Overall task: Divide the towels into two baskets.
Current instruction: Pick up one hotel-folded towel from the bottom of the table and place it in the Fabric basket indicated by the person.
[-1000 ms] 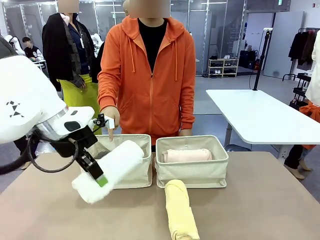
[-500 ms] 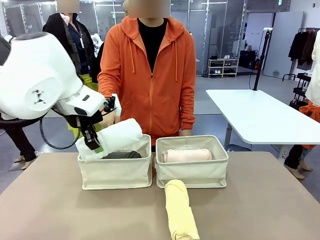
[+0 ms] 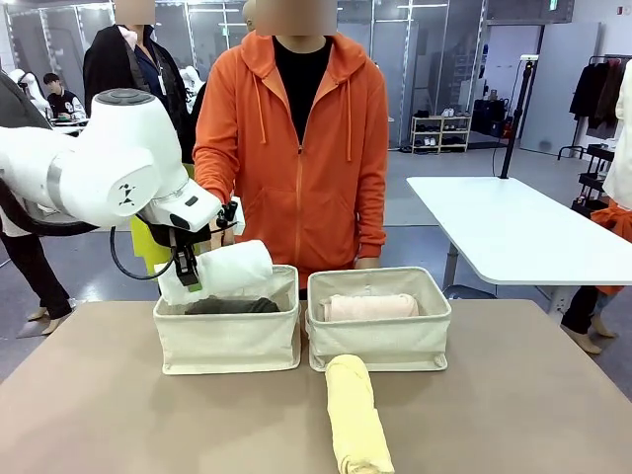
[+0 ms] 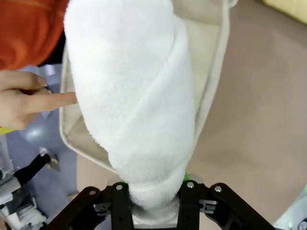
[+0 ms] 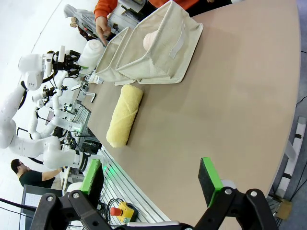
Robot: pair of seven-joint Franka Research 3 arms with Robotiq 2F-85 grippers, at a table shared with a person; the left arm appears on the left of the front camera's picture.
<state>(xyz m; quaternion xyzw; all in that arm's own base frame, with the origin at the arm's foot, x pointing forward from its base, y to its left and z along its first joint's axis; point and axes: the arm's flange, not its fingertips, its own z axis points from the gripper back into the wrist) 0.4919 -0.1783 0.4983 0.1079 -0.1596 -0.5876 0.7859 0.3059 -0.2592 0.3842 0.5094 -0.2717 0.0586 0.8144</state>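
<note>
My left gripper [image 3: 188, 280] is shut on one end of the white towel [image 3: 225, 271], holding it just above the left basket [image 3: 227, 344]. A dark grey towel [image 3: 233, 306] lies inside that basket. In the left wrist view the white towel [image 4: 139, 96] rises from between the fingers over the basket's rim [image 4: 213, 91]. The right basket [image 3: 380, 344] holds the pale pink towel [image 3: 369, 307]. On the table in front of it lies the pale yellow towel [image 3: 355, 415]. My right gripper [image 5: 153, 178] hangs open over the table's near edge, far from the yellow towel [image 5: 124, 115].
A person in an orange hoodie [image 3: 296, 148] stands behind the baskets. One of the person's hands [image 4: 33, 100] points a finger at the left basket's far side, close to the white towel. The tabletop [image 3: 513, 395] is bare to the right.
My left arm lifted the white towel from in front of the left basket, swung it back over the rim, then lowered it a little. The right arm stayed still.
</note>
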